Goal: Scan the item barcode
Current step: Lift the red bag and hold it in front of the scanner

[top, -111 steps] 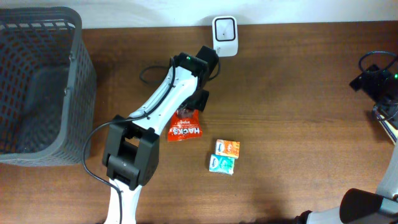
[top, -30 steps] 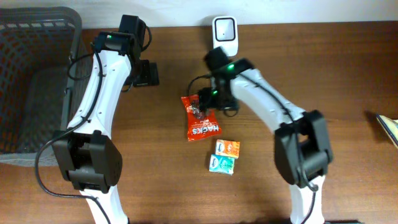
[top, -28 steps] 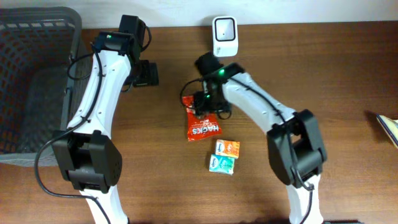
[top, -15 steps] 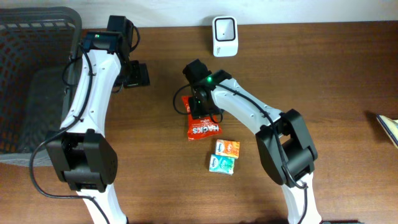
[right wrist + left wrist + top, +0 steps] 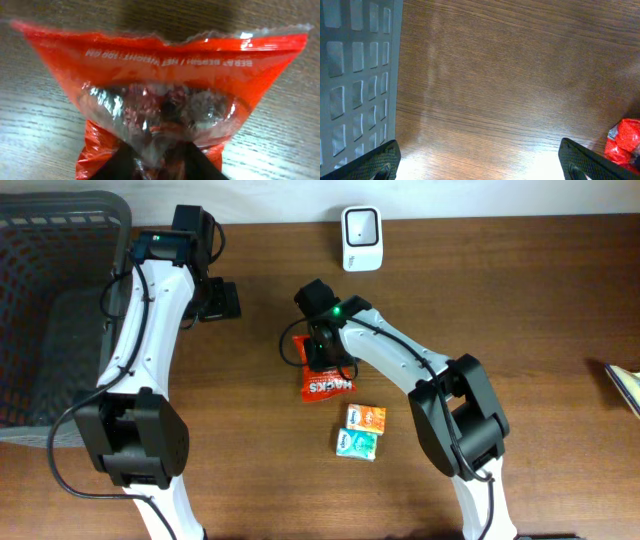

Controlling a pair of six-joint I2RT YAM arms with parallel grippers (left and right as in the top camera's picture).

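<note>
The item is a red candy bag lying flat on the wooden table, its clear window and top seam filling the right wrist view. My right gripper is down on the bag's upper end. Its two dark fingers pinch crumpled plastic between them. The white barcode scanner stands at the table's back edge, apart from the bag. My left gripper hovers open over bare wood, with only the bag's corner at the right edge of its view.
A grey slatted basket fills the left end of the table, and its wall shows beside my left fingers. An orange packet and a teal packet lie just below the bag.
My right arm slid left onto the bag's upper end and its jaws closed in on the plastic. My left arm drew a little left toward the basket and its jaws opened.
</note>
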